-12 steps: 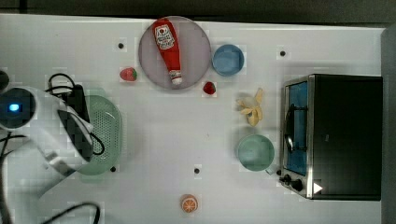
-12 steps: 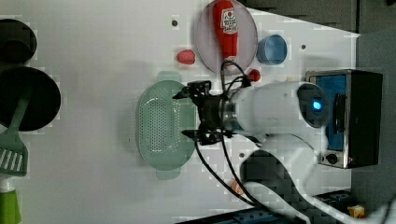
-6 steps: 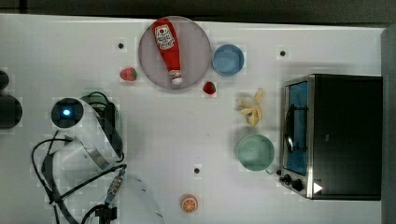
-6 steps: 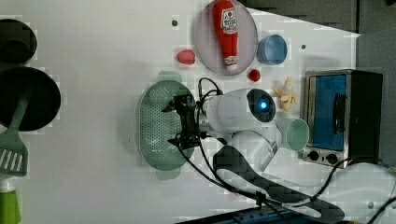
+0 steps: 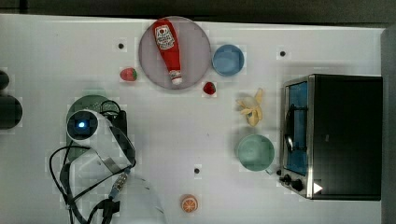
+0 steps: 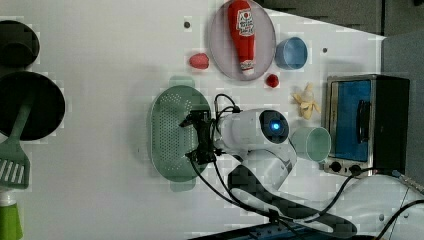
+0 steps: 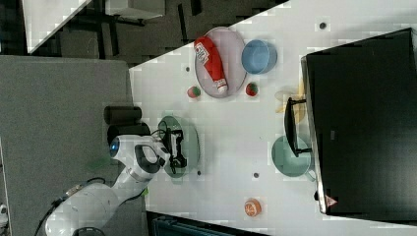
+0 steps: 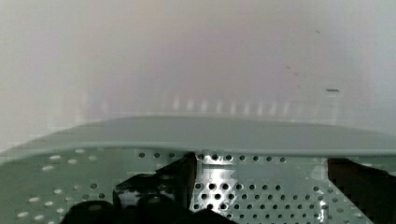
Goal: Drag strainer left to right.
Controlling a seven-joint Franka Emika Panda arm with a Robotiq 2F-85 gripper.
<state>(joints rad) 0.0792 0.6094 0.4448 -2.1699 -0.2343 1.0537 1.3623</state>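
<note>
White counter [image 5: 56,51] carries everything, with dark floor beyond its far edge in the top view. Over the counter's left part in the top view, the arm reaches down so that the pincer [image 6: 199,137] sits inside the strainer [image 6: 167,135], the pale mint-green perforated colander. In the left view the two black fingers [image 6: 192,120] stand spread, one toward each end of the strainer's long side, so the pincer is parted rather than closed on anything. The wrist view looks along the strainer's holed inner wall [image 8: 261,186] and over its rim to the bare counter, with dark finger parts low in the picture.

In the top view the arm's white body covers most of the strainer, whose rim [image 5: 91,100] peeks out at the counter's left. Just beyond it, toward the far side, lies a strawberry [image 5: 128,74], and next to that a grey plate [image 5: 196,51] bearing a red ketchup bottle [image 5: 169,49]. A second strawberry [image 5: 209,87] sits just by the plate's near right edge. Right of the plate is a small blue bowl [image 5: 228,59]. Farther right lie a peeled banana [image 5: 251,109] and a teal-green bowl [image 5: 255,152], both close to a toaster oven [image 5: 343,135] at the top view's right. An orange half [image 5: 189,203] rests near the near edge.

In the left view, black pans [image 6: 30,102] and a green spatula [image 6: 14,160] occupy the left view's left.
</note>
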